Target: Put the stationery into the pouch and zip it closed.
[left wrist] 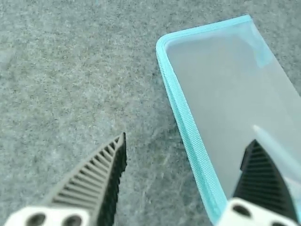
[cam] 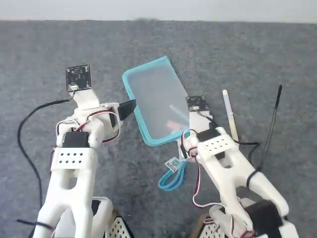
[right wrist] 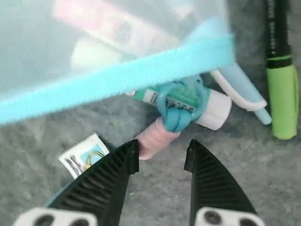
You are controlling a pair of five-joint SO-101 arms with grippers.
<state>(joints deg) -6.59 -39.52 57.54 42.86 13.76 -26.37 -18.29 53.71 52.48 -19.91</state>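
Pouch [cam: 157,96]: translucent, teal-edged, flat on the mat between both arms. Right gripper [right wrist: 163,143]: jaws part open, gripping nothing, tips flanking the pink-wrapped end of the blue cord loop outside the pouch. Left gripper [left wrist: 188,141]: wide open, empty, straddling the pouch edge. Your risks: pinching the zipper pull [right wrist: 181,110] instead would likely drag the pouch, and the green highlighter [right wrist: 282,89] lies outside.
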